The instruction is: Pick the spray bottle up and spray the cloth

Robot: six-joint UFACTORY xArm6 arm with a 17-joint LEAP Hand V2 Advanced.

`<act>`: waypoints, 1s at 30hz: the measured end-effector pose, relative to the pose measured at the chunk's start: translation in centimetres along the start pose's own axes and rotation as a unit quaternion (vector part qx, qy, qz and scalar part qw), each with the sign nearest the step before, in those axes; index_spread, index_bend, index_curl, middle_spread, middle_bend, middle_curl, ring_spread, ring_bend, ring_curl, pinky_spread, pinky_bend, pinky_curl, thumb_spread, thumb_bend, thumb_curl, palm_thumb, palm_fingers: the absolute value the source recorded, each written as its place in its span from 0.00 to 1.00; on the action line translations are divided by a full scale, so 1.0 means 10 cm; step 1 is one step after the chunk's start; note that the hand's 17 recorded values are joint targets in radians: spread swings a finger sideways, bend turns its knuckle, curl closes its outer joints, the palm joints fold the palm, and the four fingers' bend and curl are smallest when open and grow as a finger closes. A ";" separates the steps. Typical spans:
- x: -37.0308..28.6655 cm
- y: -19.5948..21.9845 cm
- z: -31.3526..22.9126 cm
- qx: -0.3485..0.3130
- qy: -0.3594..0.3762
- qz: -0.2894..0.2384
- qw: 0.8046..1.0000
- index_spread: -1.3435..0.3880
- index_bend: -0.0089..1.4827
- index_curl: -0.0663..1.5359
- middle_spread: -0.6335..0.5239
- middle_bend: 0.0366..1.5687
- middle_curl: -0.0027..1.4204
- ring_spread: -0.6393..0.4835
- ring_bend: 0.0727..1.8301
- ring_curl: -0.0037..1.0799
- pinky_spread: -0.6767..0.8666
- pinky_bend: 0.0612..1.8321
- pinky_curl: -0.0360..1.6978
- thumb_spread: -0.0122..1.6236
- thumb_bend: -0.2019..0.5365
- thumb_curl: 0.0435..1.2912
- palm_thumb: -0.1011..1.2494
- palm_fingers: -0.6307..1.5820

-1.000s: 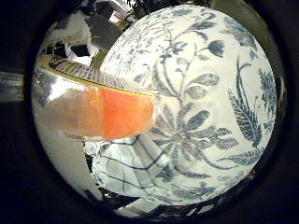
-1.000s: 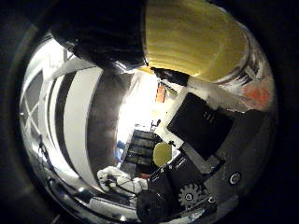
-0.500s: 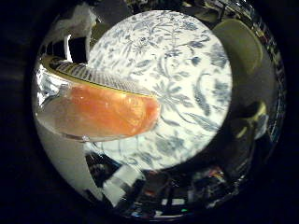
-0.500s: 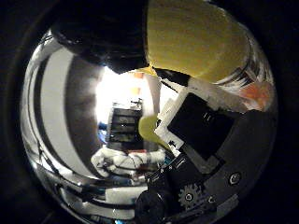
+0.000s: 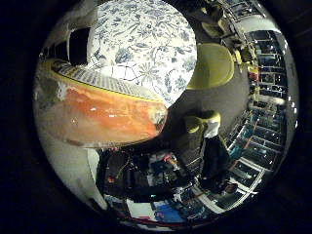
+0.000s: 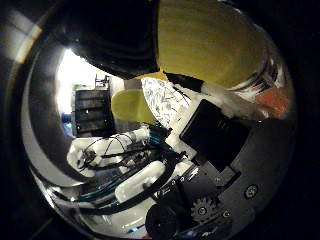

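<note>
One spray bottle (image 5: 97,114) close against palm, long axis lying across frame's left half. Hand (image 6: 215,145) wraps bottle. One floral-clothed table (image 5: 146,44) upper centre.

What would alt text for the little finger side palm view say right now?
A spray bottle with orange liquid and a yellow-edged printed label fills the near side of the view, close against the palm. Behind it lies a round table covered in blue floral cloth, with a yellow-green chair beside it.
</note>
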State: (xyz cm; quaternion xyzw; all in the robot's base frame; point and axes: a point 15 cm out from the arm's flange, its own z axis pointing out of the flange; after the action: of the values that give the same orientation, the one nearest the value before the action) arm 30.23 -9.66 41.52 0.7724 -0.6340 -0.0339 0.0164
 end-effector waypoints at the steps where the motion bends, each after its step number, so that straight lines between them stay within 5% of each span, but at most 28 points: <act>1: -0.06 -0.01 0.04 -0.012 0.012 -0.005 1.000 0.68 0.86 0.49 0.46 0.91 0.47 0.37 0.73 0.73 0.32 0.60 0.72 0.70 0.25 0.31 0.80 0.79; 16: -0.57 0.02 0.87 -0.146 0.185 -0.026 0.971 0.67 0.85 0.49 0.46 0.90 0.47 0.37 0.72 0.74 0.30 0.57 0.76 0.71 0.25 0.29 0.79 0.80; 30: -0.71 -0.02 1.06 -0.149 0.191 -0.033 0.970 0.67 0.84 0.49 0.46 0.90 0.47 0.37 0.72 0.75 0.30 0.56 0.77 0.71 0.25 0.28 0.79 0.80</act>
State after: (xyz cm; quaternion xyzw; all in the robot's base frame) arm 28.32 -2.47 31.13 0.7739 -0.5813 0.0199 0.2506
